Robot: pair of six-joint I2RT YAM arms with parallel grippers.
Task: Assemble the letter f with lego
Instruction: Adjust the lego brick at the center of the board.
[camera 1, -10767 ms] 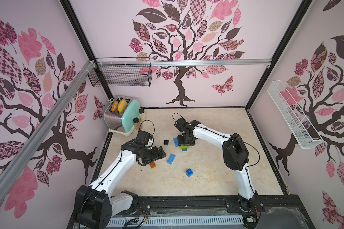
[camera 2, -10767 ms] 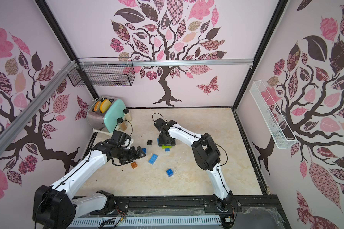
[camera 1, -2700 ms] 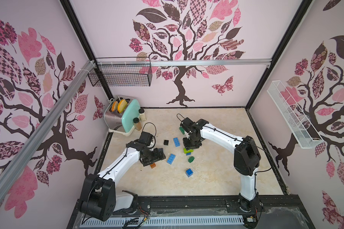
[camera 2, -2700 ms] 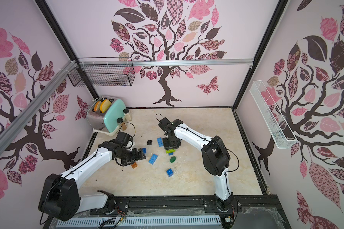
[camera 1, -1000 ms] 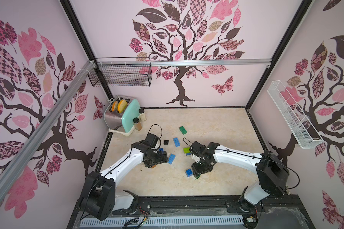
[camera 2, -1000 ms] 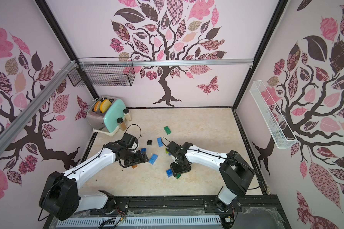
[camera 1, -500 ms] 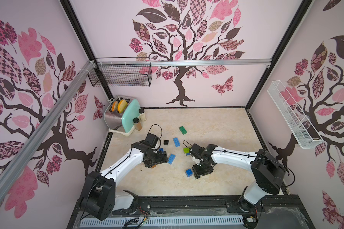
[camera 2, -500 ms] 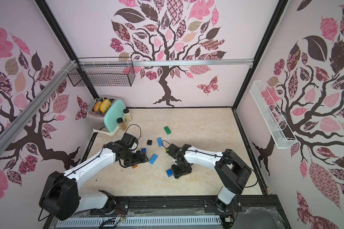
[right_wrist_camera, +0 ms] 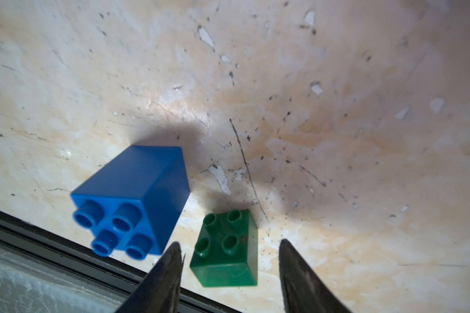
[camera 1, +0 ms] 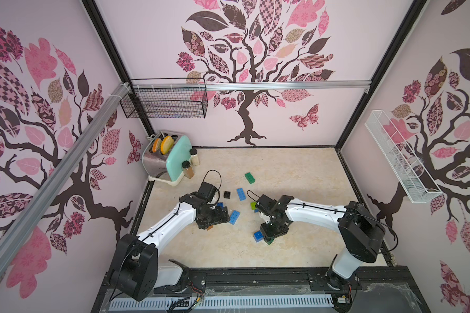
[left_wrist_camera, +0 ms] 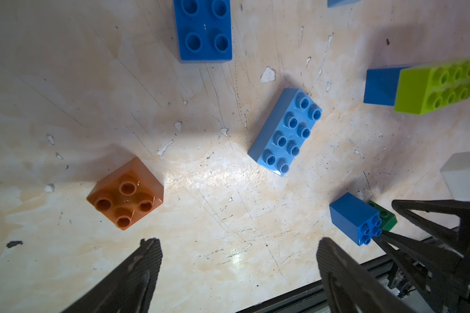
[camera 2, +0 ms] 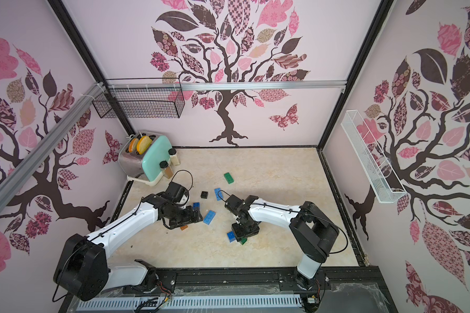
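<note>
Green brick (right_wrist_camera: 225, 250) sits between parted fingers of right gripper (right_wrist_camera: 229, 242), seemingly untouched; left gripper (left_wrist_camera: 238, 241), spread wide, farther off

My left arm (camera 1: 168, 227) reaches from lower left toward the frame's centre, left jaws spread wide. My right arm (camera 1: 315, 214) stretches in from lower right, wrist bent downward, right jaws partly apart.

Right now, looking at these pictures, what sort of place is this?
Probably a robot test booth dressed as a homely room: tree-patterned walls close in a marble-look table, with a toaster in one corner and toy bricks scattered between a left arm and a right arm.
</note>
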